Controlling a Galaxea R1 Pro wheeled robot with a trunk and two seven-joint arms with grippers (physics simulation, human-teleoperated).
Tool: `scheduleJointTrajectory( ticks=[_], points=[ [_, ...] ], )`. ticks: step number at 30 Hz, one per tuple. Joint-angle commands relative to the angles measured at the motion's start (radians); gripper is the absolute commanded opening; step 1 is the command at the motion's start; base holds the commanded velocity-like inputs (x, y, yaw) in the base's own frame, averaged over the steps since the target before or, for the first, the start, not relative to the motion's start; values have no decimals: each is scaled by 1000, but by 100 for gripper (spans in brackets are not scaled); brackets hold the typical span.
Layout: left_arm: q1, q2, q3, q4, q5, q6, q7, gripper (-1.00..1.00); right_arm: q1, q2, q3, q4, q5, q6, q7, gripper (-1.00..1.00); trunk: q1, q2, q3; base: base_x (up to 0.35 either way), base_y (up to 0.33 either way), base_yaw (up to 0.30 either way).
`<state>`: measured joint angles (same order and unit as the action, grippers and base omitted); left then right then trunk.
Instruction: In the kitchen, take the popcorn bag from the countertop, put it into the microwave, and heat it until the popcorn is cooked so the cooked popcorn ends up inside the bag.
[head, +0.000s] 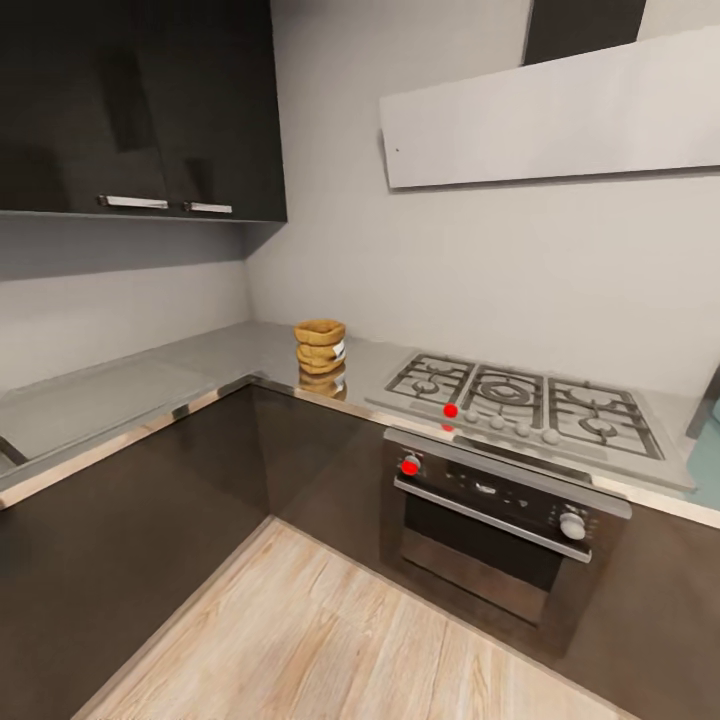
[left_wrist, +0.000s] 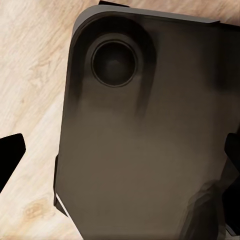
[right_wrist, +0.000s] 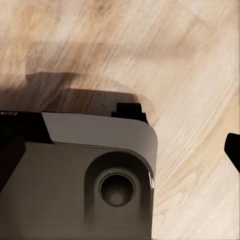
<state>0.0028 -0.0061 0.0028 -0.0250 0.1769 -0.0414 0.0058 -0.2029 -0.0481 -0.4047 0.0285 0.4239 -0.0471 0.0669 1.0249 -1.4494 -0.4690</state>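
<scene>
The popcorn bag (head: 320, 346), a crumpled golden-brown sack with a small white label, stands upright on the shiny grey countertop (head: 200, 372) at the inner corner, left of the gas hob. Its reflection shows on the worktop in front of it. A pale mint-blue edge (head: 712, 412), cut off at the far right past the hob, may be the microwave. In the wrist views both arms hang over the wood floor and the robot's dark base. The left gripper (left_wrist: 120, 155) is open, its dark fingertips (left_wrist: 11, 150) far apart. The right gripper (right_wrist: 120, 155) is open too, with nothing between its fingers.
A gas hob (head: 520, 400) sits in the worktop above a dark built-in oven (head: 500, 530) with a steel handle. A white flat hood (head: 550, 110) hangs above it. Dark wall cabinets (head: 140, 110) are at the upper left. Light wood floor (head: 330, 640) lies between the cabinet runs.
</scene>
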Motion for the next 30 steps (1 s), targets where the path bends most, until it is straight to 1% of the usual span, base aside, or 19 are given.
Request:
scheduleJointTrajectory(
  ticks=[1, 12, 16, 30],
  points=[
    [0, 0, 0, -1, 7, -2, 1, 100, -1, -1, -8, 3, 8, -6, 0, 100, 0, 0, -1, 0, 0, 5],
    [0, 0, 0, -1, 7, 0, -1, 100, -1, -1, -6, 2, 17, -7, -4, 100, 0, 0, -1, 0, 0, 1],
    [0, 0, -3, -1, 6, -1, -6, 100, -1, -2, -6, 2, 16, -6, -3, 100, 0, 0, -1, 109, 50, 0],
    [0, 1, -1, -1, 4, -2, -7, 100, -1, -6, -4, 2, 16, -4, -3, 100, 0, 0, -1, 250, 231, 0]
  ],
)
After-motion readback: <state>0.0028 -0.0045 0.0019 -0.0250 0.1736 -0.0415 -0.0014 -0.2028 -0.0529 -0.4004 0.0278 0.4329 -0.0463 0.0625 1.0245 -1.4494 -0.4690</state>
